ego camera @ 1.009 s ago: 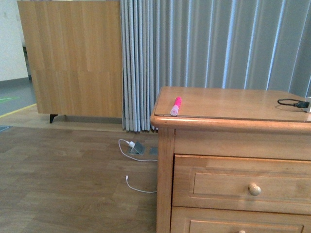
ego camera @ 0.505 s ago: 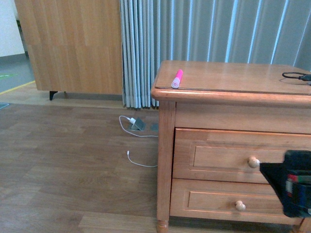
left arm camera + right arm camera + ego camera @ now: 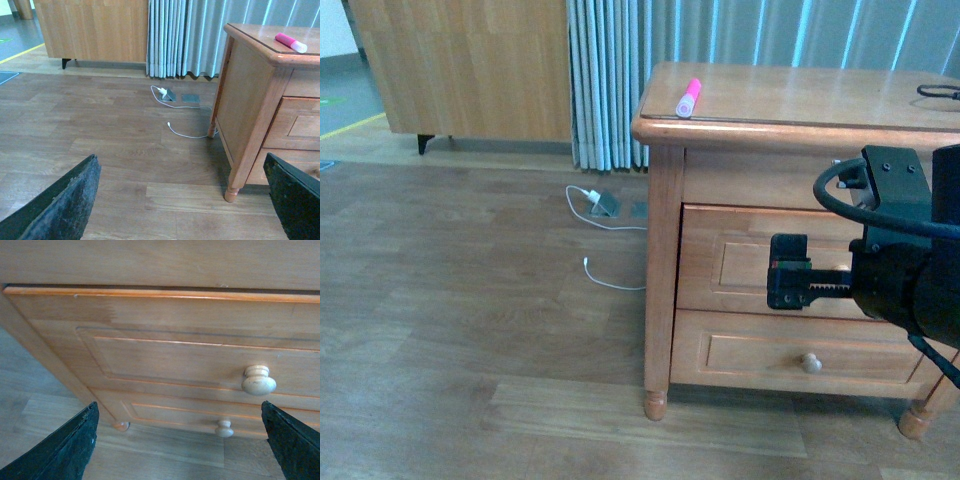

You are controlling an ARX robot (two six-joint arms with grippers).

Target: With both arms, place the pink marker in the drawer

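Note:
The pink marker (image 3: 688, 98) lies on the wooden nightstand's top (image 3: 790, 95) near its front left corner; it also shows in the left wrist view (image 3: 290, 42). The taller upper drawer (image 3: 730, 262) is closed. In the front view my right gripper (image 3: 788, 272) hides its knob. In the right wrist view the drawer front (image 3: 165, 360) and its large round knob (image 3: 258, 380) are close ahead, and my right gripper (image 3: 179, 407) is open and empty. My left gripper (image 3: 180, 160) is open and empty, low over the floor, left of the nightstand.
The shallower lower drawer's small knob (image 3: 810, 363) sits below. A black cable (image 3: 940, 92) lies at the top's right edge. A white charger cable (image 3: 595, 205) trails on the floor by the grey curtain (image 3: 610, 80). A wooden cabinet (image 3: 460, 70) stands back left.
The front view has dropped lower, so the nightstand shows down to its feet. My right arm has come in from the lower right and now sits in front of the upper drawer.

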